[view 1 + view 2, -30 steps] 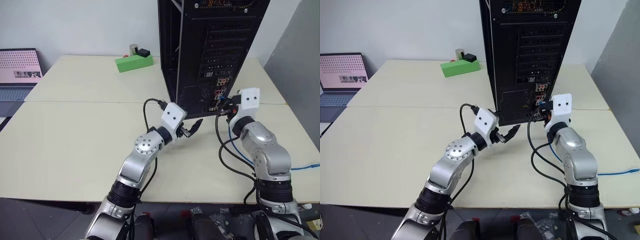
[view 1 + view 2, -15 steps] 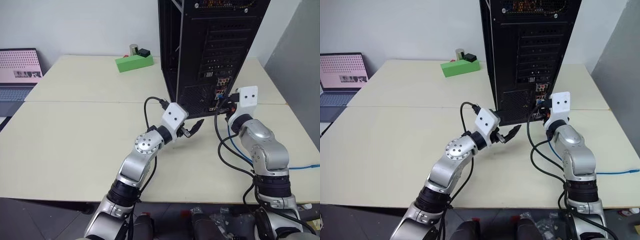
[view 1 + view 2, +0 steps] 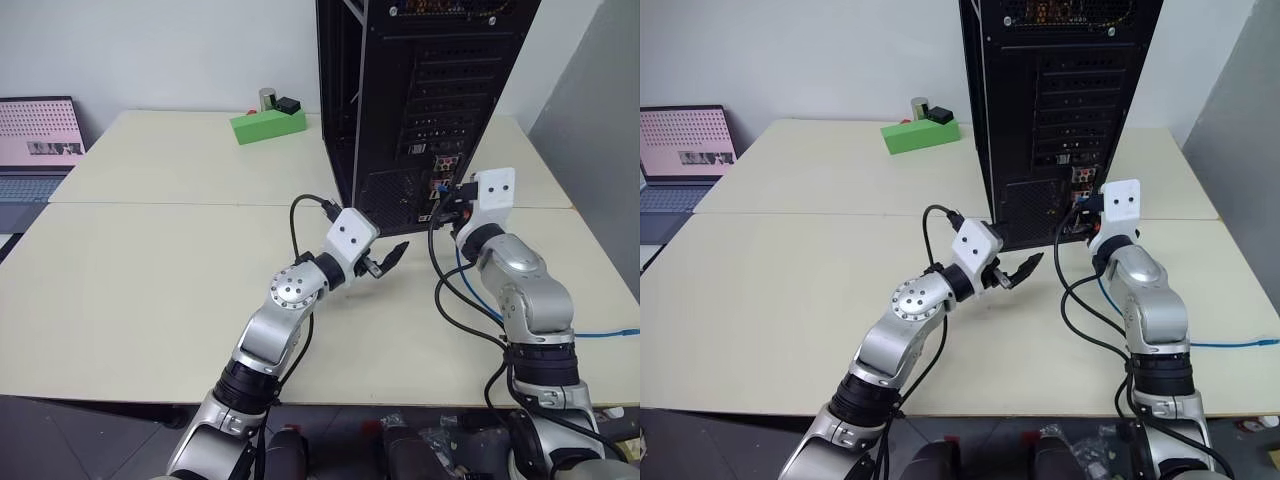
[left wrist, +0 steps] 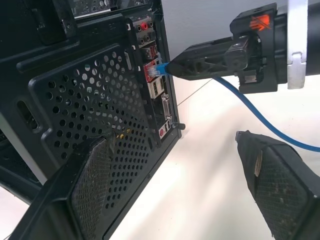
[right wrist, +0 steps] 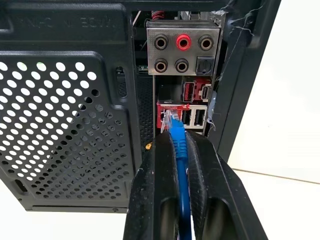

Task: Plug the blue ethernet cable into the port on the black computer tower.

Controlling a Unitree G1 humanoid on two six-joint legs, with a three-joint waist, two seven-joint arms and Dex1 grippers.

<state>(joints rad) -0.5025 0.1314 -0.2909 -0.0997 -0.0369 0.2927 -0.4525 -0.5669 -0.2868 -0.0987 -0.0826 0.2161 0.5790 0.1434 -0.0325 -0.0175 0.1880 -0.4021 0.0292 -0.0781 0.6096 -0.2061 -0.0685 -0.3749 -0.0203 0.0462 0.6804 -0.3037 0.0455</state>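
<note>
because the plug must enter squarely, the right gripper pinches the blue ethernet cable just behind it, tip at the red port on the black computer tower, at 12 o'clock; the left gripper waits spread, empty.

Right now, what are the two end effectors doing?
Left end effector: open, empty.
Right end effector: shut on the thin bright blue ethernet cable.

right arm at black computer tower
</note>
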